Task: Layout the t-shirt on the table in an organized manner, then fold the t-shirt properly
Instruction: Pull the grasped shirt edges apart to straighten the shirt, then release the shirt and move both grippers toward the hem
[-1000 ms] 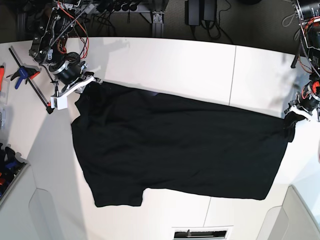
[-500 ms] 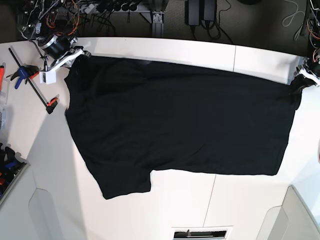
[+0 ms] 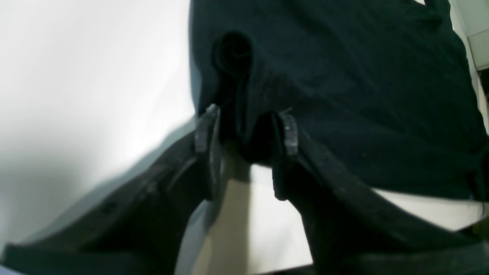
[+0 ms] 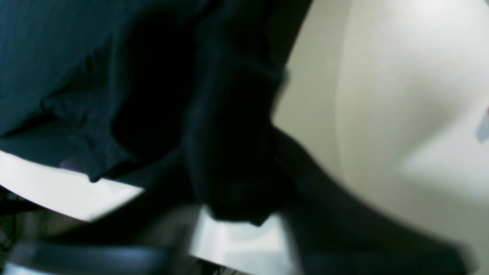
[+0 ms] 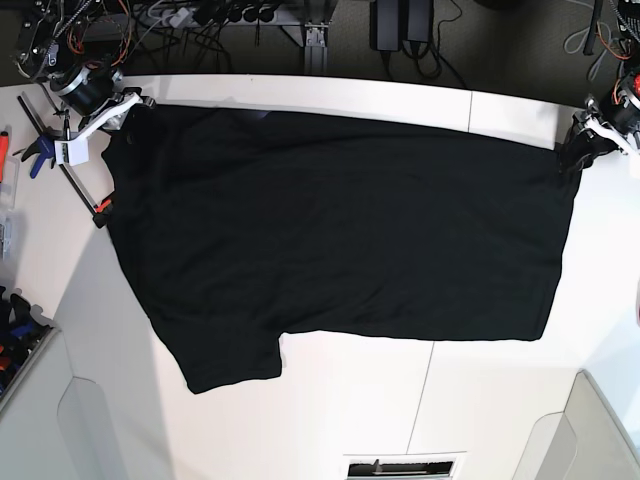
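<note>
Across the white table (image 5: 330,400), a smooth top of panels joined by thin dark seams, the black t-shirt (image 5: 340,240) lies spread wide and mostly flat, its soft cloth faintly rippled and one short sleeve pointing toward the near edge. At the far left corner of the base view, the right gripper (image 5: 128,100) meets the shirt's corner; its wrist view is too blurred and dark to tell whether the jaws are parted or clamped. At the far right corner, the left gripper (image 3: 244,130) stands with its ridged fingertips (image 3: 289,128) spread apart, a rolled tuck of hem sitting loosely between them.
</note>
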### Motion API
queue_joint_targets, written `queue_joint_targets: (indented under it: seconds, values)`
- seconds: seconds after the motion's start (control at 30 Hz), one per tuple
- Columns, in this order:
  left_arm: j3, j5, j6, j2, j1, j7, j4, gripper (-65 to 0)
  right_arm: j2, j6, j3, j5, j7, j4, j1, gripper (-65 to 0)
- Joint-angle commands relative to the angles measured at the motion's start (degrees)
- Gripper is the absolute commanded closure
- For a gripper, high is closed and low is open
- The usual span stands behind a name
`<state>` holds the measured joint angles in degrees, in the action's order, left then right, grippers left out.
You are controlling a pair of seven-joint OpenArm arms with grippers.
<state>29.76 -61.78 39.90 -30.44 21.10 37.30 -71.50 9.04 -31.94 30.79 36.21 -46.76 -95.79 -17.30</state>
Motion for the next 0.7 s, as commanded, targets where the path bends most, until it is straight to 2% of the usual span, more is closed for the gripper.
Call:
queue_joint_targets:
  seconds: [0.0,0.07,0.23,0.3,0.47,0.67]
  values:
    - [0.83,-1.03,0.1,-1.18,-0.11,-0.13,-0.76,-24.1,0.76,0.04,0.37,0.31,0.28,-0.96,0.13,-24.7]
    - [1.95,-1.27,0.1,-1.18,-0.11,0.31,-0.98,-24.2,0.76,0.04,0.39,1.18,0.28,-0.98,0.13,-30.2]
    - [7.21,-2.64,0.1,-1.6,0.13,4.96,-4.42,-33.9,0.76,0.02,0.39,1.99,0.28,-2.14,0.15,-30.5]
    - [7.85,-4.24,0.1,-2.62,0.72,5.84,-5.99,-34.2,0.74,0.02,0.39,1.99,0.33,-3.98,0.35,-30.5]
    - [7.87,-3.72,0.1,-4.81,0.81,4.94,-9.31,-34.2,0.76,0.07,0.52,0.72,0.48,-10.45,0.76,-30.6]
    - [7.87,-3.3,0.1,-5.9,-1.11,3.02,-11.21,-34.2,0.81,0.46,1.25,-3.41,4.74,-13.86,3.3,-30.8]
